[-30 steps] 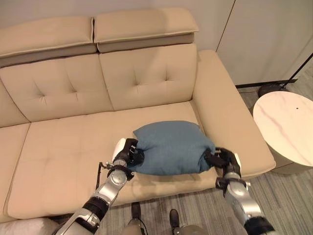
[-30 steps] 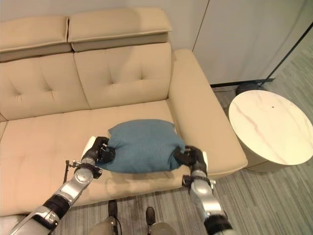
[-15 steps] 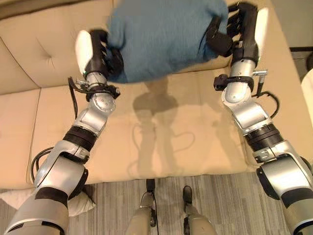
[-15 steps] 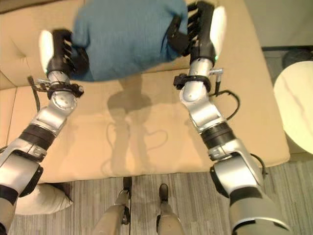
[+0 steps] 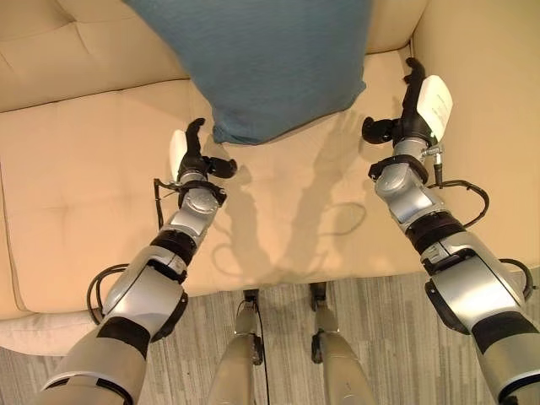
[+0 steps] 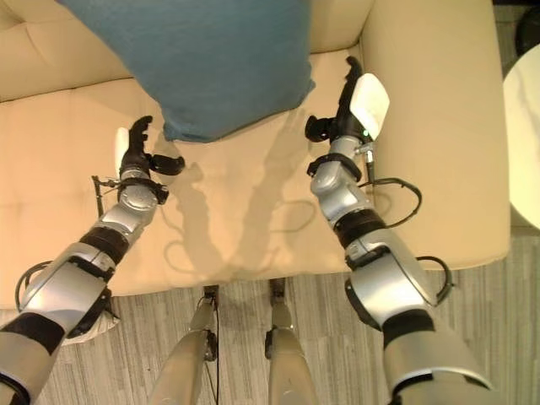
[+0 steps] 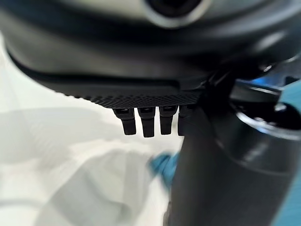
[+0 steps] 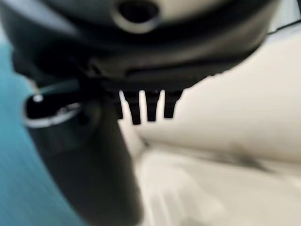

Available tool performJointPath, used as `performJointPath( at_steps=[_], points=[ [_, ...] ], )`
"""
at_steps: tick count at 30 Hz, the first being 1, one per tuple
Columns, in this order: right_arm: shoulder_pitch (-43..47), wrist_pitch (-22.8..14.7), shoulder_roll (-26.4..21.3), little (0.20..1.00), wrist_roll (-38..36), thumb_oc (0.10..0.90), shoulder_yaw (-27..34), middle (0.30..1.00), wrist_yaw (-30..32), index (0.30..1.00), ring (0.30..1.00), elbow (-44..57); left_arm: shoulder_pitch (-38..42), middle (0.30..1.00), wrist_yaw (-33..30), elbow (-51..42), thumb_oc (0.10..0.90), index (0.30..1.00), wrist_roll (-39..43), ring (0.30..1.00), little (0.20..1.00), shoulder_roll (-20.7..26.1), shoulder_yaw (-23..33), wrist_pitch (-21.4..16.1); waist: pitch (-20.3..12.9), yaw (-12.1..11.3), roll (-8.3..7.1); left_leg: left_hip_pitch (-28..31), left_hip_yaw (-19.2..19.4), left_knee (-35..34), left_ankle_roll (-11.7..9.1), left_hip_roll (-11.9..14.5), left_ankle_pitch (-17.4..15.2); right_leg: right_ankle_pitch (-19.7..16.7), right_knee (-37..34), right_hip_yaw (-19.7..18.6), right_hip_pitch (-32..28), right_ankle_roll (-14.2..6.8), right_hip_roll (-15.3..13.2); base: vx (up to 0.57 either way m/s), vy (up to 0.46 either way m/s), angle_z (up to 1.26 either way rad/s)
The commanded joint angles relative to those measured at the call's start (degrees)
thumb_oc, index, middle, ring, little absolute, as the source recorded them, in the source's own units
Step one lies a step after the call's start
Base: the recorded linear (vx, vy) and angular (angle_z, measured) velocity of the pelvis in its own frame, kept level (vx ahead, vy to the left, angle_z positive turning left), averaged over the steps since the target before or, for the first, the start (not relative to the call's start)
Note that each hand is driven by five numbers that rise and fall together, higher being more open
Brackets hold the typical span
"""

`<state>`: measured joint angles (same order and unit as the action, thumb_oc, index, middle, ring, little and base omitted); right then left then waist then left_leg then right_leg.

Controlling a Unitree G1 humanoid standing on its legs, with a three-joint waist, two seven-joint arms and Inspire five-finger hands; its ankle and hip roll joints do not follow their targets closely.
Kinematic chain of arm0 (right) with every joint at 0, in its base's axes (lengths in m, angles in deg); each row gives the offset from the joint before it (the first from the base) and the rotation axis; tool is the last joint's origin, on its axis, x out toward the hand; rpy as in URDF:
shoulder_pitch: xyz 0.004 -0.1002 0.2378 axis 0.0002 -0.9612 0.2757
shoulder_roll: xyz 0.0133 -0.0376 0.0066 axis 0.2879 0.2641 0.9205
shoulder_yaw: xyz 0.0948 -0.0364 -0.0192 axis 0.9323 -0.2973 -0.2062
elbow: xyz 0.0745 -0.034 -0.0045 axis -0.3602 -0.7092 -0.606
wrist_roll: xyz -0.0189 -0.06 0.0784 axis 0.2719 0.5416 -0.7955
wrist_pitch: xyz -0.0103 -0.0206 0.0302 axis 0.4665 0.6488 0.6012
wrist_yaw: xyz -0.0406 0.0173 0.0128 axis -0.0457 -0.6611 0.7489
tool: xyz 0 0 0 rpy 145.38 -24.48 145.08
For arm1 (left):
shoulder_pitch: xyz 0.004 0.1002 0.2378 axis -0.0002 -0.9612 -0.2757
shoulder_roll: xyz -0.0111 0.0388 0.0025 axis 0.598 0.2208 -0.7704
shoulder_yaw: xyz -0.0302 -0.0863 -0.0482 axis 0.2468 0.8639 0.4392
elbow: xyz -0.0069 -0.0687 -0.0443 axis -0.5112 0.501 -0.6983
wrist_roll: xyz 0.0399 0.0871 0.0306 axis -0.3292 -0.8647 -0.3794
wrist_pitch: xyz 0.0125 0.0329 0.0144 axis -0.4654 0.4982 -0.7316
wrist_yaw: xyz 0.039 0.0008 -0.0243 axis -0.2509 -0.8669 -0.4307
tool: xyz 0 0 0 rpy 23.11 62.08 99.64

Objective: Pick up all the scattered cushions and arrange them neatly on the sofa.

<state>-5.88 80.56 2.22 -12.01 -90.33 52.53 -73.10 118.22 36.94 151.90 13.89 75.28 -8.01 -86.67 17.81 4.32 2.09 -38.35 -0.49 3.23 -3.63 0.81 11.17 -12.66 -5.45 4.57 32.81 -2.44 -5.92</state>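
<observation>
A blue cushion (image 5: 261, 59) lies at the back of the beige sofa seat (image 5: 84, 211), with its lower corner hanging toward me. My left hand (image 5: 190, 153) is open just below that corner, thumb spread, touching nothing. My right hand (image 5: 415, 108) is open beside the cushion's right edge, near the armrest, also apart from it. The left wrist view shows straight fingers (image 7: 141, 123) and a sliver of the blue cushion (image 7: 162, 167) past them. In the right wrist view the fingers (image 8: 141, 108) are straight too, with blue cloth (image 8: 14, 150) to one side. A pale cushion (image 5: 34, 342) lies on the floor at the lower left.
The sofa's right armrest (image 5: 489, 101) runs along the right hand's outer side. A round white table (image 6: 527, 152) stands beyond it. Striped grey flooring (image 5: 380, 337) meets the sofa's front edge.
Both hands have let go of the blue cushion and opened. It now rests farther back on the sofa, with the hands drawn back below it. The camera has also shifted.
</observation>
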Motion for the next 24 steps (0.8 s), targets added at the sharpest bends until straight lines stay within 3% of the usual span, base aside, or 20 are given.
performJointPath(
  at_steps=[1, 8, 9, 16, 19, 24],
  points=[
    [6.9, -5.1, 1.4, 0.900, -4.3, 0.800, -0.2, 0.900, 0.9, 0.900, 0.900, -1.5, 9.4, 0.900, -3.8, 5.3, 0.800, 0.900, -3.9, 0.900, 0.900, 3.8, -1.6, -1.1, -3.4, -1.3, 0.29, 2.1, 0.3, -8.2, -3.4, 2.3, 0.3, 5.9, 1.6, 0.8, -1.5, -4.9, -0.4, 0.04, -0.011, -0.04],
    [-2.9, -10.7, 1.3, 0.900, -7.4, 0.800, 8.4, 0.900, 3.4, 0.900, 0.900, 9.5, 5.2, 0.900, -5.7, -2.0, 0.800, 0.900, -5.9, 0.900, 0.900, 6.9, 0.8, -1.9, -4.4, -1.7, 1.17, 4.6, -0.3, -8.2, -3.0, 1.8, -0.7, 7.0, 1.6, 1.3, -3.9, -4.9, -0.7, 0.04, -0.001, -0.11],
    [-6.1, -13.0, 1.5, 0.900, -7.6, 0.800, 11.1, 0.900, 3.0, 0.900, 0.900, 13.9, 3.9, 0.900, -5.9, -5.2, 0.800, 0.900, -5.9, 0.900, 0.900, 7.9, 2.1, -2.4, -4.8, -1.9, 1.48, 6.1, -0.3, -8.2, -2.7, 1.6, -1.3, 7.4, 1.7, 1.4, -5.3, -4.9, -0.8, 0.05, -0.022, 0.14],
    [-12.1, -19.3, 1.4, 0.900, -12.8, 0.800, 14.3, 0.900, -3.2, 0.900, 0.900, 24.3, 1.4, 0.900, -5.4, -10.6, 0.800, 0.900, -8.5, 0.900, 0.900, 8.8, 3.0, -3.0, -5.3, -2.3, 1.07, 10.3, -0.6, -8.2, -2.7, 1.8, -2.7, 8.6, 1.7, 2.3, -9.8, -4.7, -1.1, 0.02, -0.027, 0.07],
    [-13.2, -20.0, 1.4, 0.900, -12.9, 0.800, 14.7, 0.900, -3.6, 0.900, 0.900, 27.2, 0.9, 0.900, -5.5, -12.0, 0.800, 0.900, -10.0, 0.900, 0.900, 8.9, 2.7, -2.9, -5.5, -2.3, 0.87, 10.9, -0.7, -8.2, -2.6, 1.9, -2.5, 8.5, 1.5, 2.5, -10.5, -4.7, -1.0, 0.02, -0.032, 0.06],
    [-21.6, -19.7, -0.7, 0.900, -10.6, 0.800, 18.0, 0.900, -6.4, 0.900, 0.900, 35.0, -7.0, 0.900, -6.1, -19.6, 0.800, 0.900, -12.7, 0.900, 0.900, 8.6, 6.3, -3.0, -6.3, -2.4, -0.02, 14.7, -0.8, -8.2, -2.3, 2.4, -3.7, 9.9, 1.3, 3.0, -14.8, -4.6, -0.7, 0.05, -0.038, 0.09]
  ],
)
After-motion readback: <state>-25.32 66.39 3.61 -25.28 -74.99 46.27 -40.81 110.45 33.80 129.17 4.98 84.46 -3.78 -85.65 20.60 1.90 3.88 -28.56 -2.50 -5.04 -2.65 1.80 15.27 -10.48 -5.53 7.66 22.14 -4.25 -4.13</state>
